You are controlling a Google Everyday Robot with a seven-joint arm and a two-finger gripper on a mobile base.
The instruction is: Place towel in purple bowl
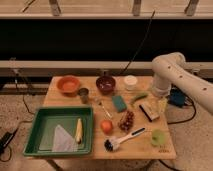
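A wooden table (pixel 56 98) holds a green tray (pixel 31 144) at its left front, with a banana (pixel 78 131) inside. At the back stand an orange bowl (pixel 68 84), a metal cup (pixel 84 94) and a white tub (pixel 130 81). An orange (pixel 106 126), grapes (pixel 126 120) and a dish brush (pixel 122 139) lie mid-front

Lab: cables (pixel 140 42), railing (pixel 100 15), gripper (pixel 161 100) over right of table (pixel 142 148).
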